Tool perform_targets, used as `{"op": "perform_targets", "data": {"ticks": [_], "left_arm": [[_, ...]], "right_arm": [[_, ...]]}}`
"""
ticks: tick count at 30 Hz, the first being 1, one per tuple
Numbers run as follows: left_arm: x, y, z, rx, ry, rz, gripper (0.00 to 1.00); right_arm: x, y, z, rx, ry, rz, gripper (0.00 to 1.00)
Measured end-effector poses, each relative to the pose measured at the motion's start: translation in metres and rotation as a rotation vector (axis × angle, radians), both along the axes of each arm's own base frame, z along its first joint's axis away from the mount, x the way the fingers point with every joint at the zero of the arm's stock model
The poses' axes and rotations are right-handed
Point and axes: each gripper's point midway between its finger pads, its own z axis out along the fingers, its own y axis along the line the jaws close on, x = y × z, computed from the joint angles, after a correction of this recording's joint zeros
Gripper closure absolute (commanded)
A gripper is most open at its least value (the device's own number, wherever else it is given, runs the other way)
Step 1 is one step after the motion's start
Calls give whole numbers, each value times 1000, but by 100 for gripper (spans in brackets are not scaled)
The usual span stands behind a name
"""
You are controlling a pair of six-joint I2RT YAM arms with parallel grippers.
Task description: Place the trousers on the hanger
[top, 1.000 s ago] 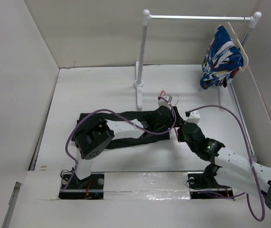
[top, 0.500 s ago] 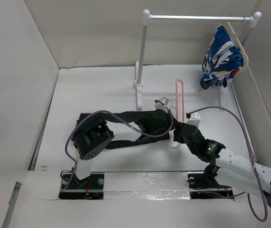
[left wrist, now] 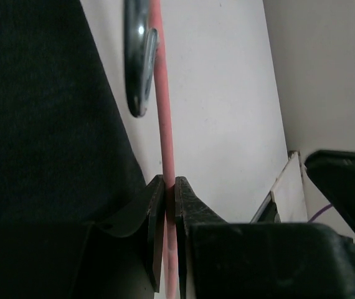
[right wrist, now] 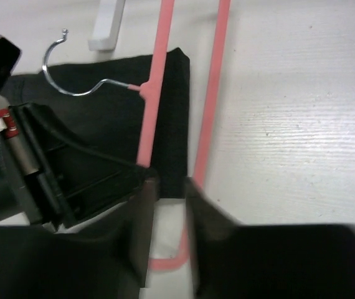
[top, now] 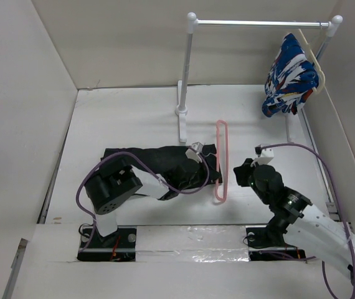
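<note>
The black trousers (top: pixel 146 159) lie flat across the table in the top view. The pink hanger (top: pixel 225 162) rests at their right end, its long side running away from me. My left gripper (top: pixel 213 167) reaches over the trousers. In the left wrist view that gripper (left wrist: pixel 169 187) is shut on the hanger's thin pink bar (left wrist: pixel 163 112), just below the metal hook (left wrist: pixel 139 62). My right gripper (top: pixel 240 173) hangs to the right of the hanger, apart from it. Its blurred jaws (right wrist: pixel 170 184) stand slightly apart with nothing between them, above the hanger (right wrist: pixel 212 93) and trousers (right wrist: pixel 121 106).
A white clothes rail (top: pixel 258 23) stands at the back, one post foot (top: pixel 182 128) just beyond the trousers. A blue, white and red garment (top: pixel 289 75) hangs on a cream hanger at the rail's right end. Walls close in the left, back and right sides.
The hanger has shifted left and nearer, now lying at the trousers' right end with the left gripper shut on it. The right gripper has risen a little.
</note>
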Motion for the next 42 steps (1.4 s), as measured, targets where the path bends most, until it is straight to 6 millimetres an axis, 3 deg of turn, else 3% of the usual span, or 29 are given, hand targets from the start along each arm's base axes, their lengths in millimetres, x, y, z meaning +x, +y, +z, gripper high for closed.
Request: {"op": "perform_targets", "data": {"ticks": [2, 8, 12, 17, 19, 23, 26, 28, 31, 37, 40, 42], "left_arm": [[-12, 4, -4, -11, 12, -6, 100], [-34, 1, -3, -79, 37, -15, 100], [-21, 2, -4, -114, 41, 38, 100], [-9, 7, -15, -112, 55, 97, 100], [-6, 8, -16, -117, 60, 110, 100], [-1, 9, -19, -128, 68, 121, 100], [2, 10, -24, -134, 79, 124, 100], [2, 9, -24, -139, 82, 124, 100], [3, 9, -24, -146, 80, 125, 100], [5, 10, -24, -147, 81, 127, 100], [5, 10, -26, -145, 85, 127, 100], [5, 10, -26, -148, 86, 126, 100]], "right_arm": [[3, 2, -11, -27, 38, 13, 100], [22, 6, -41, -78, 131, 37, 97], [43, 4, -61, -91, 183, 47, 88], [68, 5, -83, -88, 252, 81, 89], [79, 12, -88, -76, 268, 115, 94], [91, 26, -93, -67, 270, 169, 95], [94, 32, -85, -56, 236, 184, 88], [97, 35, -81, -50, 220, 190, 75], [103, 41, -81, -44, 217, 202, 68], [106, 45, -106, -46, 273, 211, 62], [107, 48, -111, -37, 283, 220, 64], [107, 50, -112, -27, 282, 225, 76]]}}
